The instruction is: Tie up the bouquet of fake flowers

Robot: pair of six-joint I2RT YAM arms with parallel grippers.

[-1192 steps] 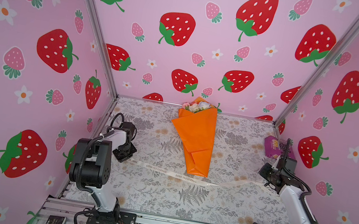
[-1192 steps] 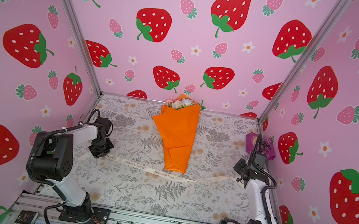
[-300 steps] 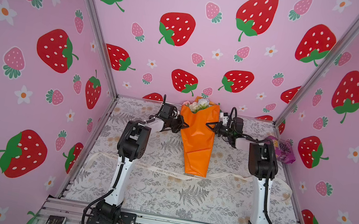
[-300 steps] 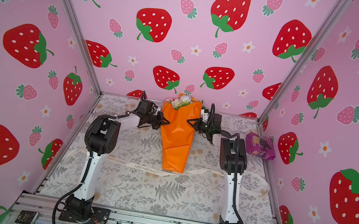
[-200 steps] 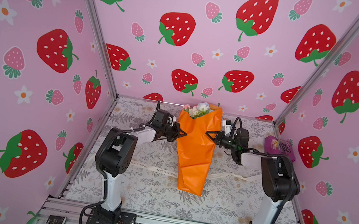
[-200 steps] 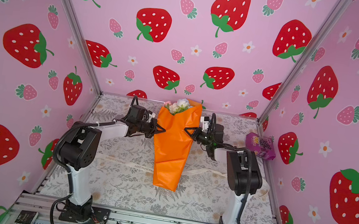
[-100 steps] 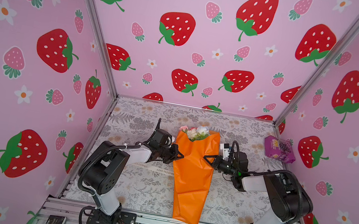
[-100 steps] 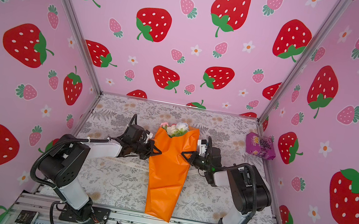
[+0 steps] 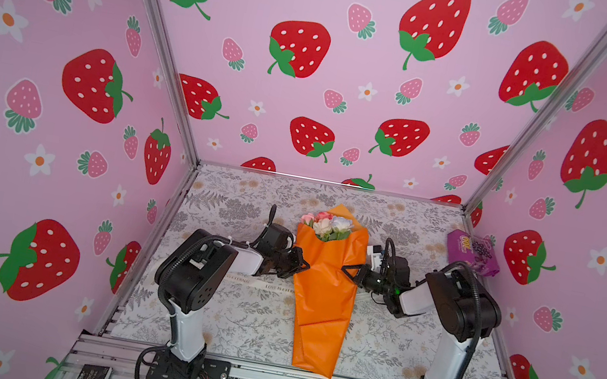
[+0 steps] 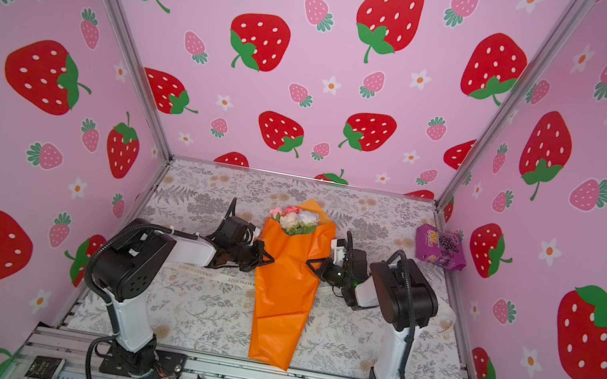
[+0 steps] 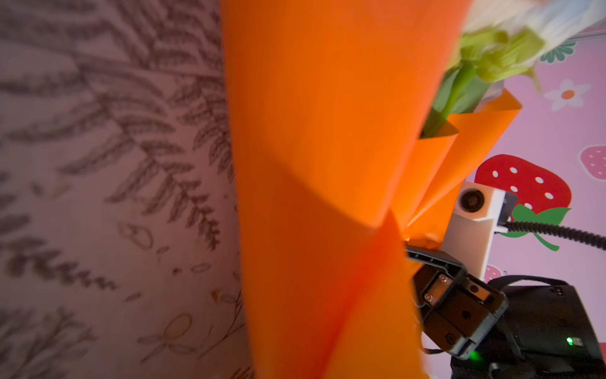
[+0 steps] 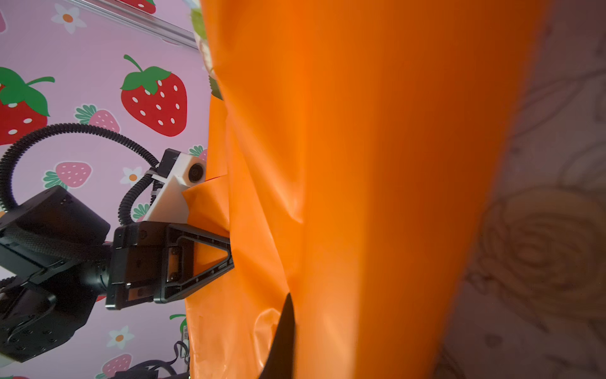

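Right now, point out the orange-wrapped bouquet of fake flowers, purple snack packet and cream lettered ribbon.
bouquet of fake flowers (image 9: 322, 299), a top view, wrapping.
purple snack packet (image 9: 469, 253), a top view, printed face.
cream ribbon (image 9: 263, 285), a top view, lettering.

Black joint housings (image 9: 193, 276), white links (image 9: 186, 330), ribbed black cables (image 12: 65, 128), green LED (image 11: 569, 341).

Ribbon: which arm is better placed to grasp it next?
Probably left: the ribbon lies bare near the left end effector, shut on the bouquet; the right arm covers most of its side.
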